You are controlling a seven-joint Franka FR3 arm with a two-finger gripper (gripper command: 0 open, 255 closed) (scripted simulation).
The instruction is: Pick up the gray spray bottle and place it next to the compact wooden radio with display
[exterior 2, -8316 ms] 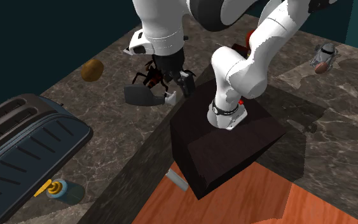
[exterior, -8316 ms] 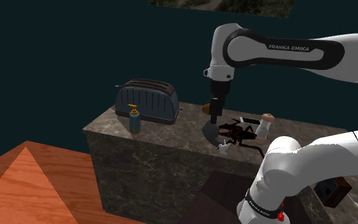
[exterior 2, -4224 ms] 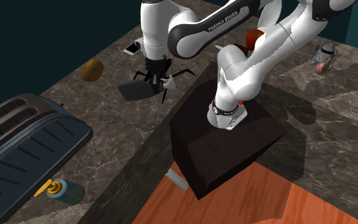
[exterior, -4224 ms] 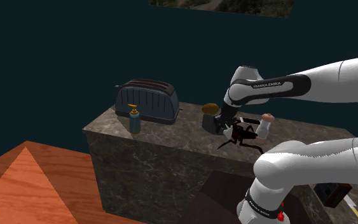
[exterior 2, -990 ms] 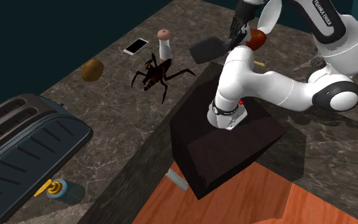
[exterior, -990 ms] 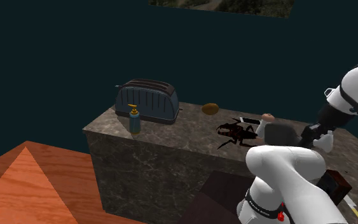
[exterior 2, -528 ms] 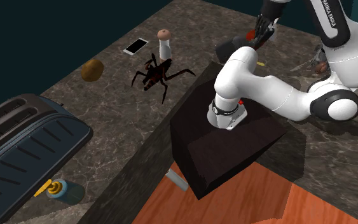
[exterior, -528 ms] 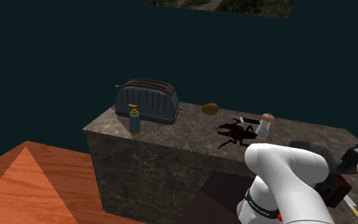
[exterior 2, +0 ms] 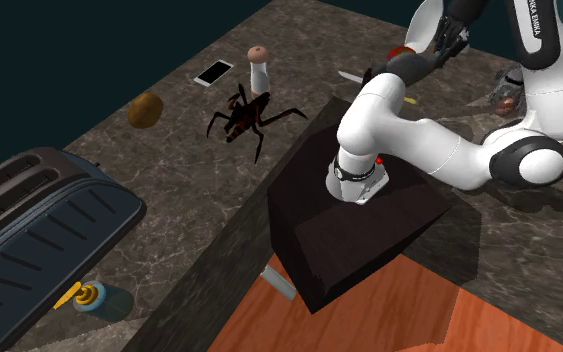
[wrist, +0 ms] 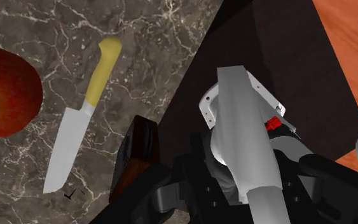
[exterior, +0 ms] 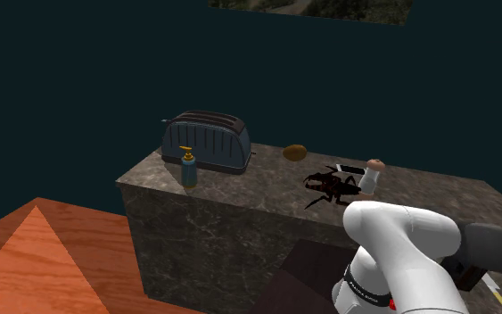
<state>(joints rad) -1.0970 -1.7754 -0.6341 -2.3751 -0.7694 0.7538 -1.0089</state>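
Gripper (wrist: 244, 175) closure is seen in the wrist view: the gray spray bottle (wrist: 240, 114) is clasped between the two black sides and carried in the air, with the dark stand (wrist: 285, 38) and the arm's white base seen beyond it. The compact wooden radio (wrist: 136, 156) is found on the marbled tabletop (wrist: 171, 38) at the stand's edge, close by the gripper in that view, though how far below cannot be told. A yellow-handled knife (wrist: 75, 133) lies near the radio's far side, and a red apple (wrist: 6, 89) lies beyond the knife. The carry is judged nearly done, and setting down is taken as the step in hand. It would be done well if the bottle were lowered slowly onto the bare strip between radio and knife, with neither of them pushed. The base should be brought flat, and the grip eased only once the bottle is borne by the tabletop. Compared with the pictures from some eight seconds before, the bottle has been lifted from beside the black spider-like figure (exterior: 332, 185) and taken across to the apple's side of the stand, while that figure and the toaster (exterior: 206, 141) are left unmoved.
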